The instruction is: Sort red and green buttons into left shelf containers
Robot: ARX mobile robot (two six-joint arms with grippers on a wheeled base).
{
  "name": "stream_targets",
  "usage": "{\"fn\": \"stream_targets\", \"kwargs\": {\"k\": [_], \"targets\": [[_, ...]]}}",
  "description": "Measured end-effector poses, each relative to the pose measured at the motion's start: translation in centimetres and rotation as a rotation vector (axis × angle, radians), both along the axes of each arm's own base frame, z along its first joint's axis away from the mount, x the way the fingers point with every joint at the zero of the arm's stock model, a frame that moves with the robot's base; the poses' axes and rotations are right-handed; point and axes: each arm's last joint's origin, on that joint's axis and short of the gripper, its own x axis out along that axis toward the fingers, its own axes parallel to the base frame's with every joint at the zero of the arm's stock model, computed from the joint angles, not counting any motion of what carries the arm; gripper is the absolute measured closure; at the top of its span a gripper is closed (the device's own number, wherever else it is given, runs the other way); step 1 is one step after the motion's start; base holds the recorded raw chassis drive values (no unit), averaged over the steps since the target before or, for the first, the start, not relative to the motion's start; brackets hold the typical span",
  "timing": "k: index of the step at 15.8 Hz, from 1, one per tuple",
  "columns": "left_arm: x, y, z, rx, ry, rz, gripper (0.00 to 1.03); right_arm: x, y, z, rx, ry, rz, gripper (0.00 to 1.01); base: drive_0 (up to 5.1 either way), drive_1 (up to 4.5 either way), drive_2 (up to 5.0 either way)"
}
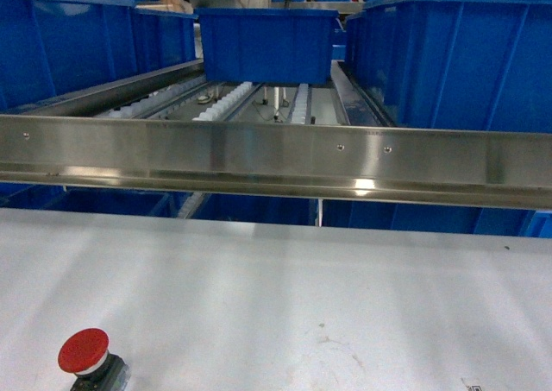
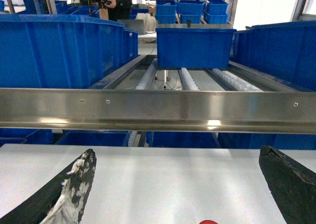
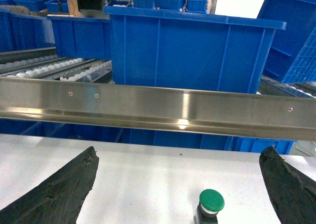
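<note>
The red button (image 1: 84, 350), a round red cap on a dark body, stands on the white table (image 1: 302, 296) at the near left; neither gripper shows in the head view. In the left wrist view only a sliver of that red button (image 2: 208, 222) peeks in at the bottom edge, between the wide-apart fingers of my left gripper (image 2: 177, 152), which is open and empty. The green button (image 3: 211, 201) stands upright on the table between the spread fingers of my open right gripper (image 3: 180, 152), nearer its right finger. A large blue left shelf container (image 1: 60, 46) sits on the shelf at the left.
A steel rail (image 1: 276, 158) runs across the shelf front, above the table's far edge. Behind it lie roller tracks (image 1: 224, 102), a blue bin in the middle (image 1: 266, 44) and a large one on the right (image 1: 457, 54). More blue bins sit under the rail.
</note>
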Motion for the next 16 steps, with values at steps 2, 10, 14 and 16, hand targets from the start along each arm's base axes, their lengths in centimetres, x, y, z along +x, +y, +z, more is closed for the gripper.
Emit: {"fn": "stream_targets", "kwargs": {"k": [2,10,14,16], "targets": [[0.0,0.0,0.0,0.000,0.000,0.000,0.05,0.0,0.0,0.0,0.000,0.000,0.000,0.03,0.0,0.00,0.0],[0.0,0.0,0.0,0.000,0.000,0.000,0.05,0.0,0.0,0.0,0.000,0.000,0.000,0.03,0.0,0.00,0.0],[0.0,0.0,0.2,0.003,-0.019,-0.010,0.05,0.5,0.2,0.8,-0.029,-0.069,0.024,0.03,0.0,0.00,0.0],[0.7,0.1,0.6,0.034,-0.049,-0.025,0.05,2.1,0.4,0.9,-0.050,-0.066,0.047,0.03,0.0,0.00,0.0]]}}
